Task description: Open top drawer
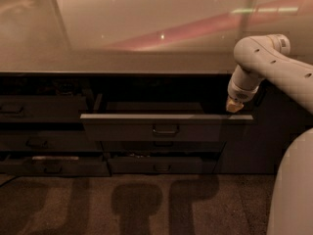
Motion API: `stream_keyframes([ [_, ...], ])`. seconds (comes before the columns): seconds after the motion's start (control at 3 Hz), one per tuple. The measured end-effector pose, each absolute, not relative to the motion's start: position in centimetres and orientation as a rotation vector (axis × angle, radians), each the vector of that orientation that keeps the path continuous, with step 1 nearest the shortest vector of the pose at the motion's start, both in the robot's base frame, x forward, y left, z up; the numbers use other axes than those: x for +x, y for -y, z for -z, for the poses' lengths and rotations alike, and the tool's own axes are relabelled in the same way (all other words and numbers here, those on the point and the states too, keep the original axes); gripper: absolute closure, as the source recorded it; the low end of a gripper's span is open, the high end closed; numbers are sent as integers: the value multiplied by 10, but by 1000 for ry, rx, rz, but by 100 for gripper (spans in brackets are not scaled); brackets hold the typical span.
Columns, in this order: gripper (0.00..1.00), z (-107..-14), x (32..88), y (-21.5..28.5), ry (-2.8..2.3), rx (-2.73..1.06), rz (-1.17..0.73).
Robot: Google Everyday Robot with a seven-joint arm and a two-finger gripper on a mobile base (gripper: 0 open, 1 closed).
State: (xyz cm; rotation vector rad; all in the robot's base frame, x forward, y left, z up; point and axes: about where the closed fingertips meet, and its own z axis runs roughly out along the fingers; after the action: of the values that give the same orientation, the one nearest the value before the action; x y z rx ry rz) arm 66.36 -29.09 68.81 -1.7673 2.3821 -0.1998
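Claw (234, 106) sits at the right end of the top drawer's (122, 128) upper edge, pale tip pointing down at the rim. It is shut, but I cannot tell whether it touches, or whether it has hold of anything.

Biggest on my screen is the desk (146, 43), a wide glossy top filling the upper part of the view, streaked with reddish reflected light. Below the cabinet lies the floor (63, 204), speckled carpet with two blocky shadows (137, 199) on it. My robot's pale body (293, 190) fills the lower right corner. The arm (279, 67) comes in from the right, elbows above the drawer and drops to the claw.

I see the top drawer pulled out from under the desk, in the middle of the cabinet. Its dark front is level and well forward of the fronts around it, with a dim cavity behind it. To its left is a shut left front (44, 109). Lower down, the low left drawer (54, 165) stands slightly out, something pale along its top edge. Beneath the top drawer is the narrower low middle front (132, 165).

Smallest is the handle (166, 129), a rounded-rectangle pull centred on the top drawer's front.
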Motion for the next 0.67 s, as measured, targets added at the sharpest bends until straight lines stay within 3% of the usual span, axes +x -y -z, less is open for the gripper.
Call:
stream_keyframes([
  [0.67, 100, -672, 650, 289, -2389, -1805, 200],
])
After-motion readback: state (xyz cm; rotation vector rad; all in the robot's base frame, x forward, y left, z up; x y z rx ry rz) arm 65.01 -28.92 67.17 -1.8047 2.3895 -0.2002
